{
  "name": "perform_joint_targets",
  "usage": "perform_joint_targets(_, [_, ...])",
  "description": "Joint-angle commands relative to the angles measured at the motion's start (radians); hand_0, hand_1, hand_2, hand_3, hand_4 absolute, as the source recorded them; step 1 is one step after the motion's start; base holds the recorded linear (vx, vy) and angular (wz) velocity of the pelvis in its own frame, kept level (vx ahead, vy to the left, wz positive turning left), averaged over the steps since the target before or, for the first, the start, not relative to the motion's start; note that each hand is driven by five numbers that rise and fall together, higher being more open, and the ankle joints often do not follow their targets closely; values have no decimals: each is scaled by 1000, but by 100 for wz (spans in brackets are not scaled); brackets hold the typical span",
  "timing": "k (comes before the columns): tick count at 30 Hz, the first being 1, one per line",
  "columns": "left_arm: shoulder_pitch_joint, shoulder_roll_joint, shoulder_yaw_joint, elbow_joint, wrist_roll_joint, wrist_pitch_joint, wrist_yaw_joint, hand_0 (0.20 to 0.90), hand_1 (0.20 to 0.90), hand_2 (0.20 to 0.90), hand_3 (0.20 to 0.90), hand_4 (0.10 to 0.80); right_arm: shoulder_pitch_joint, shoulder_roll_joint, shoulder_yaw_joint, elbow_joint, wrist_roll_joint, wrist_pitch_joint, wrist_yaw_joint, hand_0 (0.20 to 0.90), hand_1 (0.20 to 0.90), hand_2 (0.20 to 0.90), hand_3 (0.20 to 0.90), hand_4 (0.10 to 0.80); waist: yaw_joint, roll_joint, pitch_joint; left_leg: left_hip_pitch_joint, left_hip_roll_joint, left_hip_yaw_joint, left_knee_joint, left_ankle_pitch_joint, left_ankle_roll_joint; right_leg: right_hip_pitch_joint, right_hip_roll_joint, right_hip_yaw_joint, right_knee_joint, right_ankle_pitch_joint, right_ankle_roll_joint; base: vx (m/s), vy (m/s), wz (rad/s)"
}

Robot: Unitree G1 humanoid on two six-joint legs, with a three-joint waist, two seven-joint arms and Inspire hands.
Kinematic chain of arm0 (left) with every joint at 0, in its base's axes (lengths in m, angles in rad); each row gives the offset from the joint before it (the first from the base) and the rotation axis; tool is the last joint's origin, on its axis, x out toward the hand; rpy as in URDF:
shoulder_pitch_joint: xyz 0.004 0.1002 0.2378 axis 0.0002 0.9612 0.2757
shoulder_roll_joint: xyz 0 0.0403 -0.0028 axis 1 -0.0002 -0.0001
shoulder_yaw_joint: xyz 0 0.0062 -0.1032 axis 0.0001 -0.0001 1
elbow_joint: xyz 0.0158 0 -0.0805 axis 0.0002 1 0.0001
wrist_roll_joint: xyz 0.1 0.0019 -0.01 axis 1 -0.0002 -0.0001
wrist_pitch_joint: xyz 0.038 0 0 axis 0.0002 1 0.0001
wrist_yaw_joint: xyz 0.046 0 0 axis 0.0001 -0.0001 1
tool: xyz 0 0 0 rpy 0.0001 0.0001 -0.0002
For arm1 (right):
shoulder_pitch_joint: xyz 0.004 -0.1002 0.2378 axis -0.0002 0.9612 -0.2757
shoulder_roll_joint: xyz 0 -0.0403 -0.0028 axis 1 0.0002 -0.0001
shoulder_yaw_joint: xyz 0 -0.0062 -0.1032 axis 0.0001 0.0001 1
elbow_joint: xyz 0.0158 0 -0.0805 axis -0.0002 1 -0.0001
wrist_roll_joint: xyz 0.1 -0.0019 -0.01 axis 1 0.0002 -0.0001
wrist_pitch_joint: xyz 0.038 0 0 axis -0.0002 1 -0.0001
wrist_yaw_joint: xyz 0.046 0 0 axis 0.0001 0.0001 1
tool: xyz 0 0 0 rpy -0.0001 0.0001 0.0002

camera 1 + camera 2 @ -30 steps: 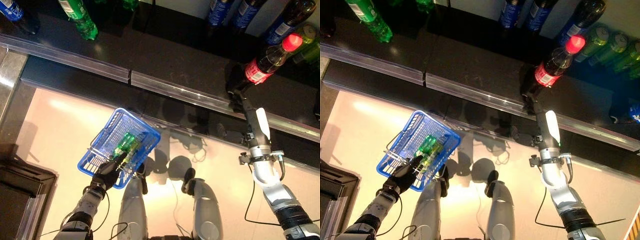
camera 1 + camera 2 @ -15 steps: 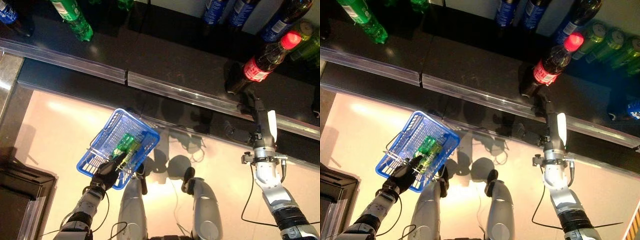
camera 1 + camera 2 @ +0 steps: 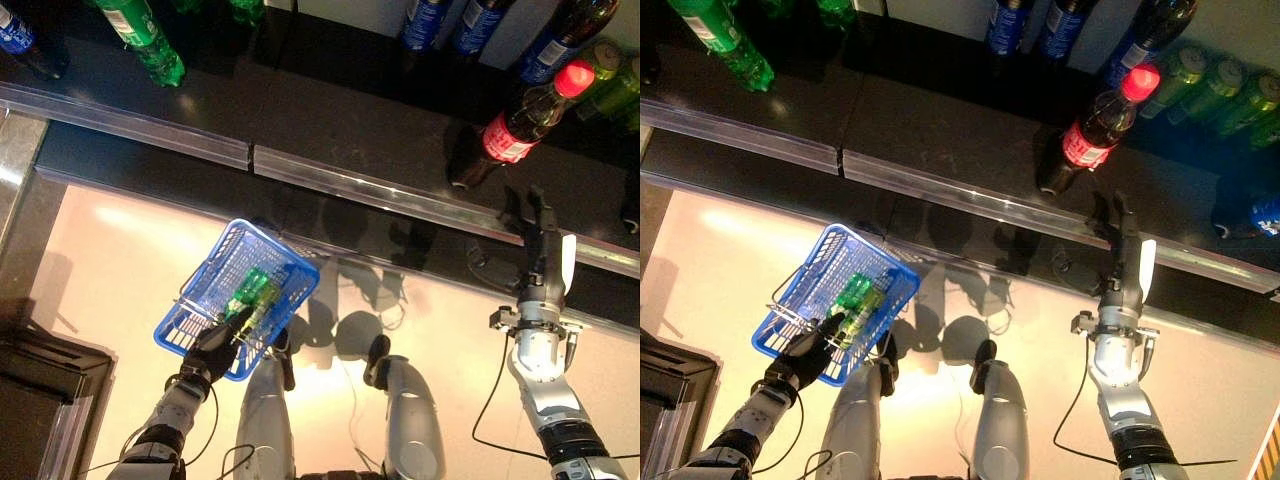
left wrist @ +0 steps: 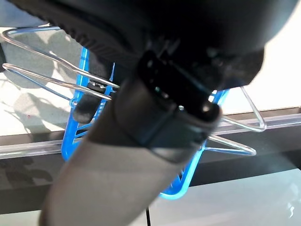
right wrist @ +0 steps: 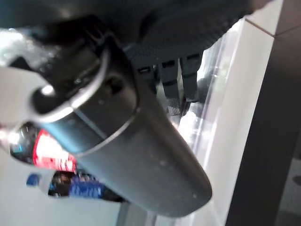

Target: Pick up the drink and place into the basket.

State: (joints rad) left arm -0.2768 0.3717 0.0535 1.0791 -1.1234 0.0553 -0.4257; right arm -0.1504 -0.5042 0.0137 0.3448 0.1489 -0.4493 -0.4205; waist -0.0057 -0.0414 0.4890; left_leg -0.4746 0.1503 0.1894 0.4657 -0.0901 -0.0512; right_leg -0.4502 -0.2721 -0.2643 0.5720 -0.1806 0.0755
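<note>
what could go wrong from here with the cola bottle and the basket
The right hand is open and apart from the cola bottle, so no grasp exists yet; a reach that lands off-centre might tip it into the bottles behind. The basket, held by its wire handles in the left hand, hangs tilted with a green bottle already inside; a heavy drop could swing it.

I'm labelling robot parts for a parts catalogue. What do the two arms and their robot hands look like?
Both arms are silver-grey with rounded, tube-like segments and dark bands near the wrists. Each ends in a dark robot hand with fingers and a thumb: the left robot hand is all black, while the right robot hand bears a long white cover along its outer side, above a metal bracket at the wrist.
</note>
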Motion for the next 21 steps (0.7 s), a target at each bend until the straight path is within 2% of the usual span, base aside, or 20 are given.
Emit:
perform_joint_targets(1, [119,-5,-45,-56,3,5,-132,300,300,300,200,100,-44,-34,-144,-98,84,-143,-29,900,900,900,900,800,15,24,-76,140,-12,36,-122,-21,61,-73,-55,4,45,202,126,0,0,0])
perform_joint_targets(7, [125,-10,-47,-59,3,8,-132,300,300,300,200,100,-80,-48,-168,-139,114,-156,3,900,900,900,900,800,23,27,-79,141,-18,34,-123,-21,62,-73,-57,0,50,202,124,0,0,0])
perform_joint_targets(21, [128,-1,-61,-54,25,24,-136,300,300,300,200,100,-150,-85,-182,-199,137,-93,32,900,900,900,900,800,38,21,-85,156,-28,21,-128,-28,70,-63,-66,-15,50,225,124,21,-10,1])
